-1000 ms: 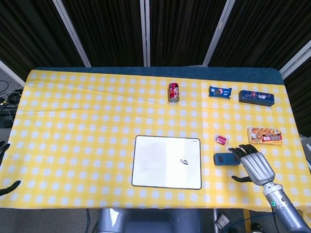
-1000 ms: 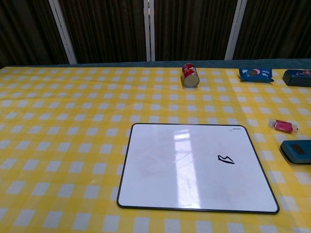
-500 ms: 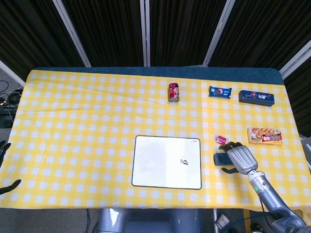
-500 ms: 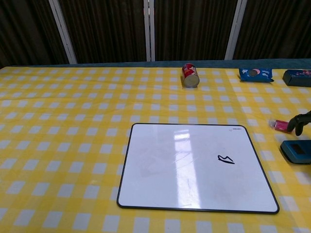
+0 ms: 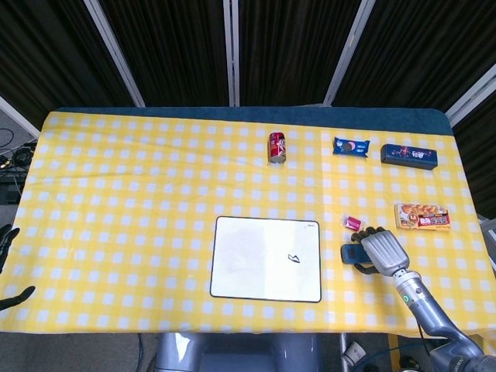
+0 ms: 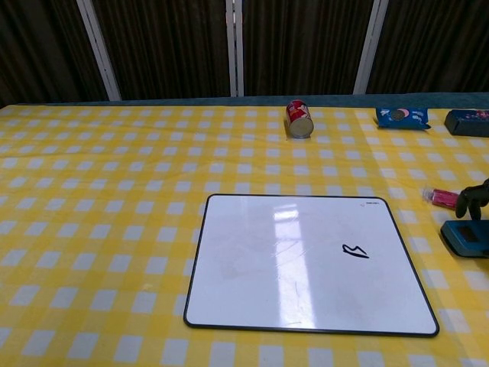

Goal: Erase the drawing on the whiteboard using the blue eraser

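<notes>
The whiteboard lies flat at the front middle of the table, with a small black drawing on its right half. The blue eraser lies on the cloth just right of the board. My right hand hovers over the eraser's right part, fingers curled down at its far edge and thumb at its near side, without a clear grip. Only the dark, spread fingers of my left hand show at the left edge, holding nothing.
A red can lies on its side at the back middle. A blue cookie pack and a dark blue box lie back right. A pink packet and an orange snack box lie near the eraser.
My right hand has moved left and forward from beside the eraser to over its right part, its fingers coming down around it. The eraser, board and left hand have not moved.
</notes>
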`<act>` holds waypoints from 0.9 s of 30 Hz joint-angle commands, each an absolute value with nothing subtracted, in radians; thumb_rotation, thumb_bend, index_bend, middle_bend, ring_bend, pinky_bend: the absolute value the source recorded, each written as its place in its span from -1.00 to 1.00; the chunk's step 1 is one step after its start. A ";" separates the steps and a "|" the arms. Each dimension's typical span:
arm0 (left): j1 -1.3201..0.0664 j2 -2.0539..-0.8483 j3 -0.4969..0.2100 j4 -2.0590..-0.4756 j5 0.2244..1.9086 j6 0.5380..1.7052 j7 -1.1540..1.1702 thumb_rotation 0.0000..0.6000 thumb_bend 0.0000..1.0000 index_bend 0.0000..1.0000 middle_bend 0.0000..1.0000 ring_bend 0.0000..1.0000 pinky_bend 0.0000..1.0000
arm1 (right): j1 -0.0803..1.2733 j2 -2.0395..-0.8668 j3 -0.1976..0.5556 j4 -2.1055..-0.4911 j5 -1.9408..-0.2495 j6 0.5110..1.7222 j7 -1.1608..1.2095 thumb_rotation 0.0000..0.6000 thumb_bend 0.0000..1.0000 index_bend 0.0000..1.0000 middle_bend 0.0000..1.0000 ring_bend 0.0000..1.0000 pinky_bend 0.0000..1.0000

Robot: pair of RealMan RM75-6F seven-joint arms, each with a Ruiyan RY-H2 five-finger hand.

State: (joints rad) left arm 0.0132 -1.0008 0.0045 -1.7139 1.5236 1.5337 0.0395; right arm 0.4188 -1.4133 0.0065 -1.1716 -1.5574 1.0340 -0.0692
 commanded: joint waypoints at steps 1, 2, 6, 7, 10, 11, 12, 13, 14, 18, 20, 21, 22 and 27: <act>0.013 -1.002 0.005 -1.714 1.523 1.533 0.042 1.00 -1.00 -1.00 -1.00 -1.00 -1.00 | 0.420 -1.426 -0.001 -1.152 -1.572 1.054 -0.066 1.00 -0.59 -0.17 -0.10 -0.27 -0.16; 0.013 -1.002 0.005 -1.714 1.523 1.532 0.042 1.00 -1.00 -1.00 -1.00 -1.00 -1.00 | 0.421 -1.429 -0.002 -1.146 -1.575 1.060 -0.063 1.00 -0.56 -0.15 -0.08 -0.25 -0.14; 0.011 -1.002 0.005 -1.715 1.521 1.529 0.043 1.00 -1.00 -1.00 -1.00 -1.00 -1.00 | 0.424 -1.435 -0.006 -1.138 -1.591 1.083 -0.046 1.00 -0.48 -0.08 0.00 -0.17 -0.09; 0.010 -1.002 0.004 -1.715 1.521 1.529 0.043 1.00 -1.00 -1.00 -1.00 -1.00 -1.00 | 0.425 -1.433 -0.007 -1.141 -1.594 1.089 -0.041 1.00 -0.47 -0.07 0.01 -0.17 -0.09; 0.009 -1.003 0.004 -1.715 1.519 1.527 0.044 1.00 -1.00 -1.00 -1.00 -1.00 -1.00 | 0.437 -1.418 -0.001 -1.178 -1.613 1.115 -0.022 1.00 -0.46 -0.06 0.02 -0.16 -0.09; 0.008 -1.003 0.003 -1.715 1.518 1.525 0.044 1.00 -1.00 -1.00 -1.00 -1.00 -1.00 | 0.443 -1.408 0.002 -1.201 -1.621 1.122 -0.018 1.00 -0.46 -0.05 0.02 -0.16 -0.09; 0.008 -1.003 0.003 -1.715 1.517 1.524 0.044 1.00 -1.00 -1.00 -1.00 -1.00 -1.00 | 0.448 -1.401 0.003 -1.218 -1.624 1.123 -0.017 1.00 -0.45 -0.05 0.03 -0.15 -0.09; 0.007 -1.003 0.003 -1.716 1.516 1.523 0.044 1.00 -1.00 -1.00 -1.00 -1.00 -1.00 | 0.454 -1.394 0.005 -1.239 -1.629 1.125 -0.018 1.00 -0.45 -0.05 0.03 -0.15 -0.09; 0.005 -1.003 0.003 -1.716 1.516 1.521 0.045 1.00 -1.00 -1.00 -1.00 -1.00 -1.00 | 0.466 -1.384 0.009 -1.272 -1.638 1.124 -0.025 1.00 -0.45 -0.05 0.03 -0.15 -0.09; 0.002 -1.002 0.001 -1.717 1.513 1.516 0.043 1.00 -1.00 -1.00 -1.00 -1.00 -1.00 | 0.516 -1.367 0.021 -1.363 -1.652 1.078 -0.105 1.00 -0.44 -0.05 0.03 -0.15 -0.09; 0.001 -1.001 0.000 -1.718 1.512 1.515 0.041 1.00 -1.00 -1.00 -1.00 -1.00 -1.00 | 0.544 -1.369 0.031 -1.400 -1.643 1.039 -0.147 1.00 -0.43 -0.05 0.03 -0.15 -0.09; 0.000 -1.001 0.000 -1.718 1.511 1.515 0.041 1.00 -1.00 -1.00 -1.00 -1.00 -1.00 | 0.555 -1.374 0.037 -1.410 -1.633 1.021 -0.165 1.00 -0.43 -0.04 0.03 -0.15 -0.09; 0.000 -1.001 0.000 -1.718 1.511 1.514 0.039 1.00 -1.00 -1.00 -1.00 -1.00 -1.00 | 0.568 -1.382 0.045 -1.415 -1.626 1.004 -0.186 1.00 -0.43 -0.04 0.03 -0.15 -0.09; -0.001 -0.999 -0.001 -1.715 1.506 1.511 0.033 1.00 -1.00 -1.00 -1.00 -1.00 -1.00 | 0.621 -1.438 0.090 -1.397 -1.550 0.927 -0.274 1.00 -0.41 -0.03 0.03 -0.14 -0.09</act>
